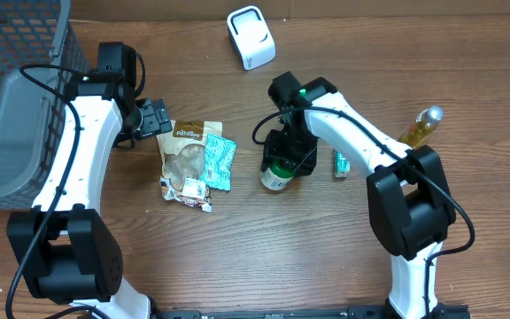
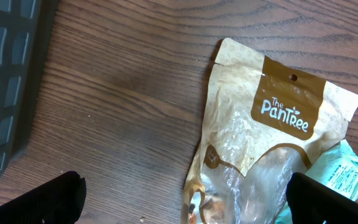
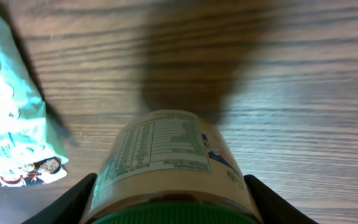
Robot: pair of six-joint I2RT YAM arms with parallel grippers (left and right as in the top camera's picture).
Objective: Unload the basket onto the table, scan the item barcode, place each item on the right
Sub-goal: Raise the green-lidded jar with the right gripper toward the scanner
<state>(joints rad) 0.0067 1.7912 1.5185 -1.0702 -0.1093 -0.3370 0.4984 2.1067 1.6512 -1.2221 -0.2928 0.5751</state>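
A jar (image 1: 275, 175) with a green lid and a pale label sits in the middle of the table. My right gripper (image 1: 287, 149) is shut on it, one finger pressed against each side just below the lid. The right wrist view shows the jar (image 3: 166, 155) filling the space between the fingers (image 3: 73, 202), its printed nutrition table facing the camera. Whether the jar rests on the wood I cannot tell. My left gripper (image 1: 158, 117) hangs open over the top edge of a tan Pantree pouch (image 1: 187, 155). In the left wrist view the left gripper (image 2: 185, 199) holds nothing above the pouch (image 2: 260, 143).
A white scanner (image 1: 251, 37) stands at the back centre. A grey mesh basket (image 1: 16, 97) fills the far left. A teal packet (image 1: 221, 161) lies beside the pouch, another teal packet (image 1: 341, 164) right of the jar, and a yellow bottle (image 1: 421, 127) at the right.
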